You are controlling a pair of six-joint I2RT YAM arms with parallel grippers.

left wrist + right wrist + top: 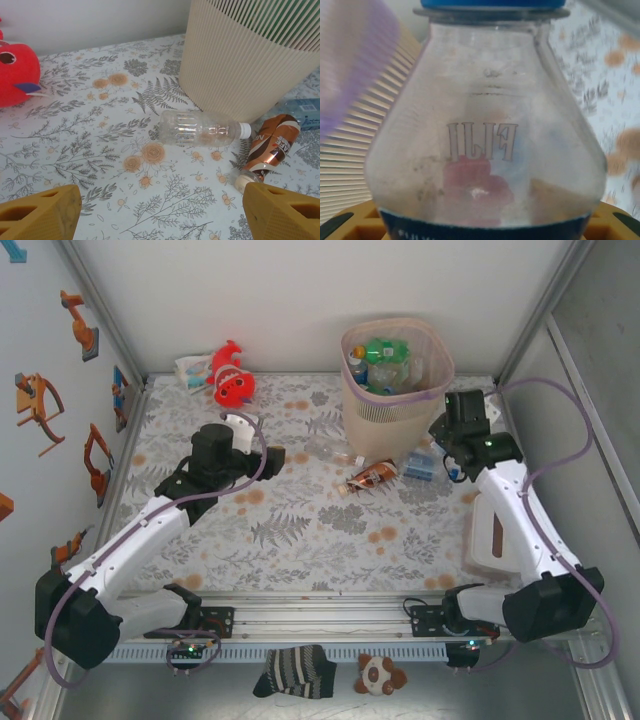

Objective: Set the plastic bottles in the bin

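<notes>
The beige ribbed bin [385, 418] stands at the back right with several bottles [385, 356] inside. On the cloth in front of it lie a clear bottle [330, 452] [200, 129] with a white cap and a crushed brown bottle [372, 476] [270, 147]. My right gripper [452, 454] [485, 231] is beside the bin, shut on a clear blue-capped bottle [485, 125] with a dark blue label [420, 466] [304, 107]; its fingertips are hidden behind it. My left gripper [272, 455] [162, 216] hovers open over bare cloth, short of the clear bottle.
A red fish plush [232, 380] [17, 72] lies at the back left beside a small packet [192, 368]. A flat beige pad [490, 535] sits under the right arm. A striped sock [295, 670] and a small plush toy [380, 675] lie past the front rail.
</notes>
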